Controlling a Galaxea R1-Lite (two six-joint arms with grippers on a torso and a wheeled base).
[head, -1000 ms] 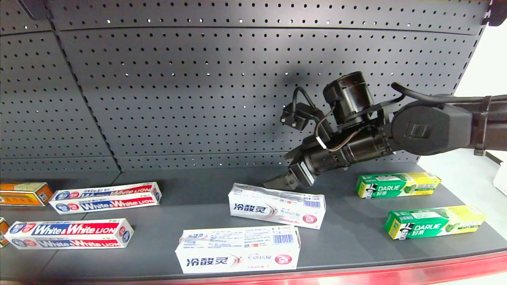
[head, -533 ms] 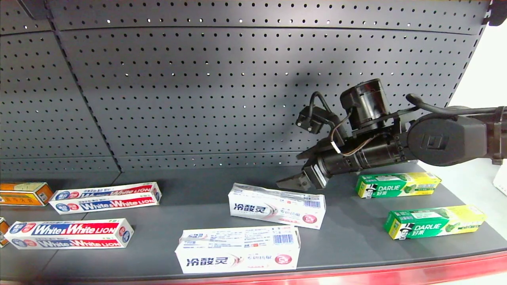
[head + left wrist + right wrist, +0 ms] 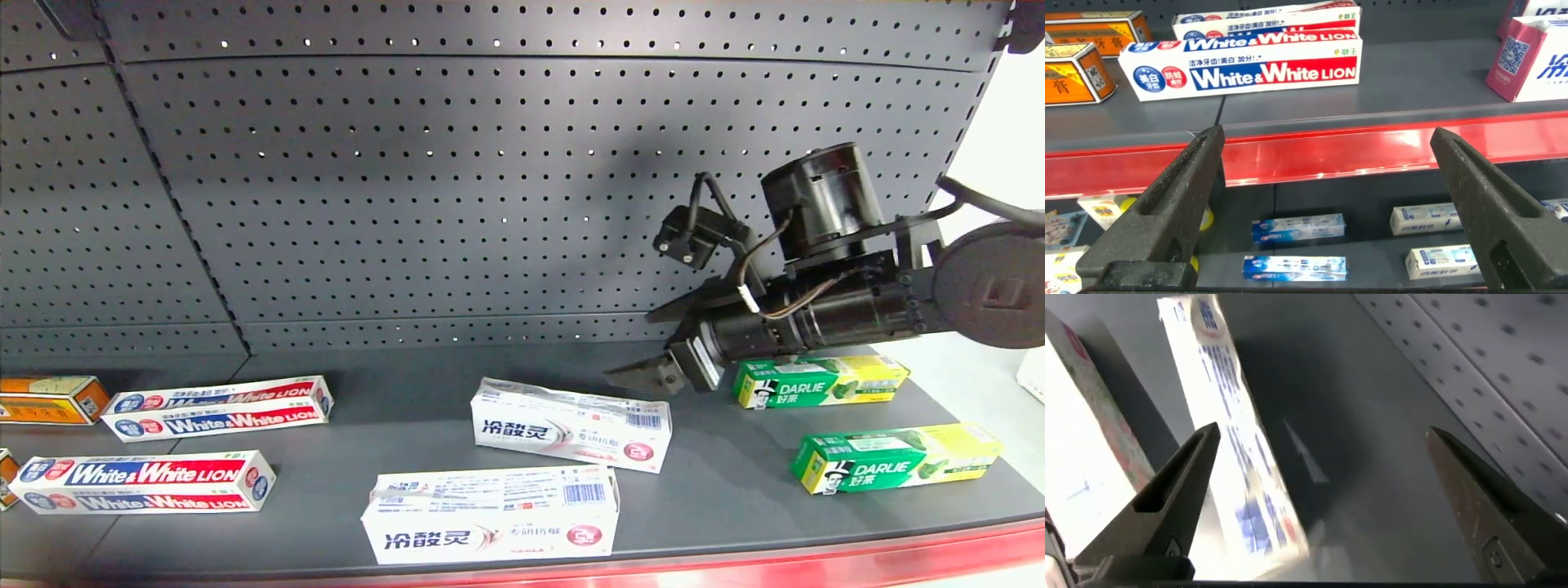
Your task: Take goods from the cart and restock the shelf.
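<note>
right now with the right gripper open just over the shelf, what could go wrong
1. The right gripper hangs open, low and close to the rear white toothpaste box; a sideways swing could nudge it askew.
2. The arm's wrist overlaps the rear green box in the head view; dropping lower might knock it.
3. The front white box lies near the red front edge of the shelf; a push forward could tip it off.
</note>
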